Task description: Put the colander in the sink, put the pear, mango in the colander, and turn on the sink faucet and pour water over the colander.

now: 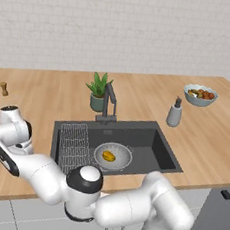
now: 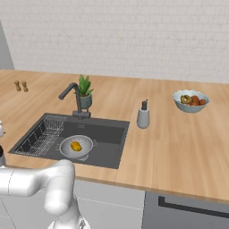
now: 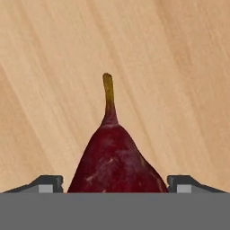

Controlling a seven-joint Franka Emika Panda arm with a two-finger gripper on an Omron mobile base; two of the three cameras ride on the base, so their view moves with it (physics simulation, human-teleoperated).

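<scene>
Two dark finger tips of the gripper (image 3: 115, 184) stand apart, one on each side of the pear (image 3: 117, 164), with a sliver of gap between each tip and the fruit's dark red skin; from the hand view I cannot say that they grip it. The pear lies on the wooden counter (image 3: 179, 67), its thin stem pointing away from the hand. Beyond that, the sink (image 1: 151, 146) is set into the counter, and the colander (image 1: 112, 156) already sits inside it, beside the wire rack (image 1: 74, 142). The mango (image 1: 108, 156) lies in the middle of the colander. Behind the sink stands the faucet (image 1: 109, 102), its spout slanting up; no water is visible. By my reckoning, two steps are done: colander placed, mango in. What is left is closing on the pear, carrying it to the colander in the sink, then turning on the faucet so water runs over the fruit.
</scene>
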